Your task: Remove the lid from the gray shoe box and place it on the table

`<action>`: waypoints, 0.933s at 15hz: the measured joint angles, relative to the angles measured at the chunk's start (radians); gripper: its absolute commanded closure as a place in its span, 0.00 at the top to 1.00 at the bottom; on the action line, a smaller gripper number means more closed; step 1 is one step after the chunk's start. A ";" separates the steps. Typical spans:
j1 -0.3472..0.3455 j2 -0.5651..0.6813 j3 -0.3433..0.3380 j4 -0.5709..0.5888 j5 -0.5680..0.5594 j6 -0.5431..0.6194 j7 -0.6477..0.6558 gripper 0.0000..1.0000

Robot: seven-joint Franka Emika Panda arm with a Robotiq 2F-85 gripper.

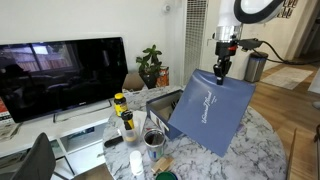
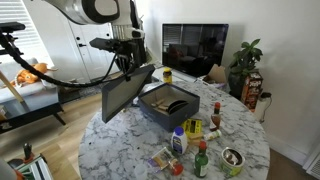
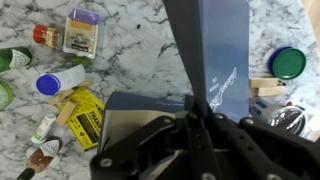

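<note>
The blue-gray lid [image 1: 212,112] hangs tilted in the air, held by its top edge, with the script logo facing out. It also shows in an exterior view [image 2: 127,92] from its dark gray inside, and from its logo side in the wrist view [image 3: 212,55]. My gripper [image 1: 220,70] is shut on the lid's upper edge, also seen from the far side [image 2: 128,66] and in the wrist view [image 3: 195,112]. The gray shoe box [image 2: 170,103] stands open on the marble table [image 2: 120,140] with a pale interior, beside and below the lid. In the wrist view the box [image 3: 140,108] lies under the gripper.
Bottles [image 2: 179,142], a yellow-labelled jar [image 1: 127,123], a can [image 2: 233,160], a green lid [image 3: 288,62] and packets [image 3: 82,112] crowd the table around the box. A TV [image 1: 62,75] on a low white stand and a plant [image 1: 151,66] stand behind.
</note>
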 measured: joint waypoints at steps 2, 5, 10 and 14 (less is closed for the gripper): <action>0.020 -0.006 0.048 -0.034 -0.114 0.028 0.112 0.01; 0.022 -0.030 0.080 -0.082 -0.298 0.022 0.230 0.01; 0.010 -0.101 0.089 -0.119 -0.557 -0.085 0.360 0.01; 0.009 -0.107 0.111 -0.140 -0.644 -0.215 0.449 0.01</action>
